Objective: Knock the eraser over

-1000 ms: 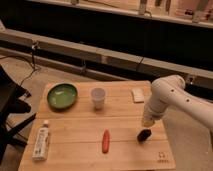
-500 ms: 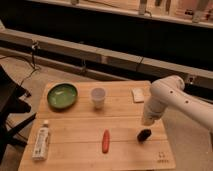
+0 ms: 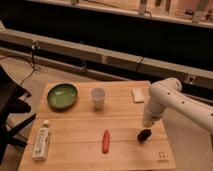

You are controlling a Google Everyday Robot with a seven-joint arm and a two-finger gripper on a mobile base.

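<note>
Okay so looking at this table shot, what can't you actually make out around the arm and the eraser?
- Gripper: in the camera view it hangs just above the eraser, at the table's right side; the white arm hides its fingers, and contact with the eraser cannot be told.
- Eraser: too small and dark to tell whether it stands or lies.
- Arm: cut off by the right edge.
- White bottle: label unreadable.
- White cup: contents not visible.

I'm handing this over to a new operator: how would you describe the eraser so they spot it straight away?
Start at the wooden table and follow the white arm to its end effector near the right edge. The eraser is the small black rounded block right below it, darker and stubbier than the red-orange stick to its left.
</note>
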